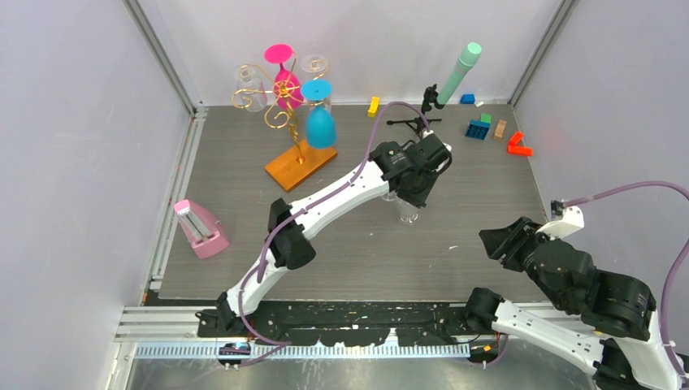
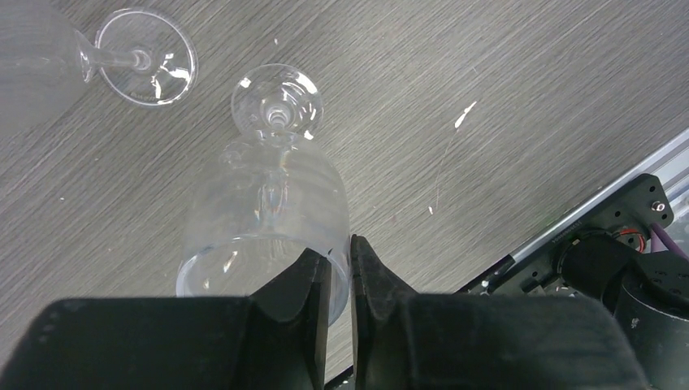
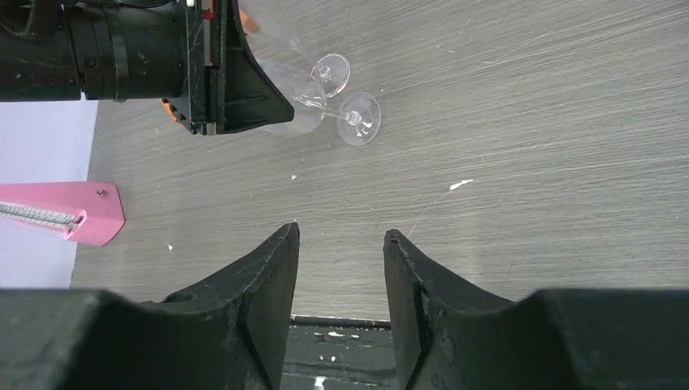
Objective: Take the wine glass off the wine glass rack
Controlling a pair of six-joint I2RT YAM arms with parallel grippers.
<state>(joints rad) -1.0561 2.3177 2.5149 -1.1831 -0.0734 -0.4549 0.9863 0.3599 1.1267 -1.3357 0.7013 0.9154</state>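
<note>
The gold wire wine glass rack (image 1: pixel 280 101) stands on its orange base (image 1: pixel 301 165) at the back left. A pink glass (image 1: pixel 284 77), a blue glass (image 1: pixel 320 122) and clear glasses hang on it. My left gripper (image 1: pixel 410 195) (image 2: pixel 340 248) is mid-table, shut on the rim of a clear wine glass (image 2: pixel 268 203), one finger inside the bowl and one outside. Its foot (image 2: pixel 276 101) points down at the table. It also shows in the right wrist view (image 3: pixel 359 118). A second clear glass (image 2: pixel 146 57) stands upright just beyond. My right gripper (image 1: pixel 500 240) (image 3: pixel 340 236) is open and empty at the near right.
A pink metronome (image 1: pixel 199 230) stands near the left wall. A black tripod stand (image 1: pixel 418 122) with a mint green cylinder (image 1: pixel 459 73) is at the back centre. Coloured blocks (image 1: pixel 487 130) and a yellow block (image 1: pixel 373 106) lie at the back. Walls close three sides.
</note>
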